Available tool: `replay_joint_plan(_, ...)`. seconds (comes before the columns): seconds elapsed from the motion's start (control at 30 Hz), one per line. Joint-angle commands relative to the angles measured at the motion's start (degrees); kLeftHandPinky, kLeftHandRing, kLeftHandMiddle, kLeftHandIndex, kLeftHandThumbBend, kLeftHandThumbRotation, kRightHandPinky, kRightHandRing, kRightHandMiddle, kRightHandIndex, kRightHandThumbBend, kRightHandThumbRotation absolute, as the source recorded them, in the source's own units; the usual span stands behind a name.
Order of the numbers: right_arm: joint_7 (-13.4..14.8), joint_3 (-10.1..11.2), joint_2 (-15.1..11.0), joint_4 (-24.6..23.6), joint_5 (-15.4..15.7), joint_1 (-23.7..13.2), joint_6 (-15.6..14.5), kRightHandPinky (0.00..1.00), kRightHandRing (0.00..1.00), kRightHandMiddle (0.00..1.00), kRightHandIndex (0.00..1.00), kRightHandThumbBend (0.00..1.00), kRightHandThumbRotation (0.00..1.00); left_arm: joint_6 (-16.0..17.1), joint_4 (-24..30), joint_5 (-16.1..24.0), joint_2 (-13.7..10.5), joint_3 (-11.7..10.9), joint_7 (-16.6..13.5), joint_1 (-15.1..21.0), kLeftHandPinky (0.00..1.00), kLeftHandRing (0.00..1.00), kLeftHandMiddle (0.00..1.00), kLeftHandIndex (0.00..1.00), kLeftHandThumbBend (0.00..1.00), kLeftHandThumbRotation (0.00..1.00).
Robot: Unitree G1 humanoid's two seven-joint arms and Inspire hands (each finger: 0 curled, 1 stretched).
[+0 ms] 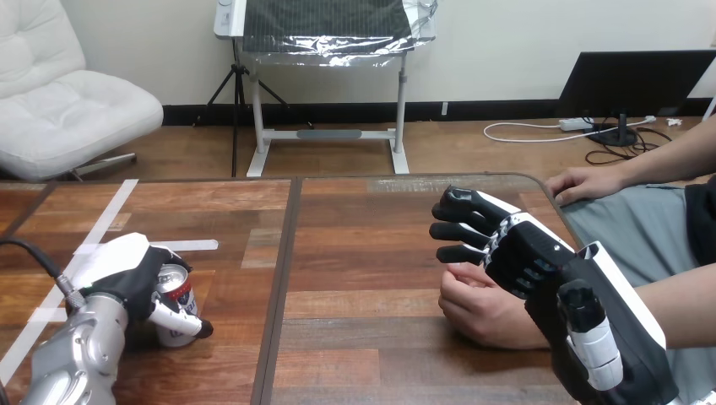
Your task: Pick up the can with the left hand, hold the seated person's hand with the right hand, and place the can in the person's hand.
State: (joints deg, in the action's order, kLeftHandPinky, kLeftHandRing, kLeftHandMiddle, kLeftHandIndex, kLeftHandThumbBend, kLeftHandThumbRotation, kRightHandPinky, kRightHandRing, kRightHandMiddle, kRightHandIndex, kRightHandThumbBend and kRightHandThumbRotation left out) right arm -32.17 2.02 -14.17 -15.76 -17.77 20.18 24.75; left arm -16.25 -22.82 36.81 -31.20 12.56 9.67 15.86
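Observation:
A silver can with a red and blue label (176,305) stands upright on the wooden table (363,253) at the near left. My left hand (127,274) wraps it from the left, its thumb curled across the can's front. The person's hand (480,310) rests on the table at the near right, loosely closed. My right hand (519,253) is held over it, fingers loosely bent and pointing left, not curled round it. I cannot tell whether the two touch.
The person's other hand (587,183) lies flat at the table's far right edge. White tape strips (101,228) cross the table's left part. A dark seam (283,270) divides the tabletop between the can and the person's hand.

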Motion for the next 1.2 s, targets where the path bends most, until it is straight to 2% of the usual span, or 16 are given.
replay_joint_plan(0.0,0.7,0.4,-0.4,-2.5,0.1,-2.5,1.0,0.78,0.83,0.86,0.86,0.83,0.97,-0.1,1.8,1.0,-2.0,-0.2,-0.4,3.3,0.62,0.76,0.78,0.76,0.81,0.18)
replay_joint_plan(0.73,0.7,0.3,-0.4,-2.2,0.3,-2.8,1.0,0.78,0.84,0.86,0.86,0.82,0.97,-1.2,5.1,-2.1,-1.7,-3.3,0.0,1.9,0.64,0.76,0.78,0.77,0.74,0.17)
replay_joint_plan(1.17,0.5,0.4,-0.5,-2.1,0.2,-2.9,1.3,0.78,0.84,0.86,0.86,0.82,0.97,-1.7,6.4,-2.8,-1.9,-3.8,0.0,1.4,0.64,0.76,0.77,0.76,0.67,0.15)
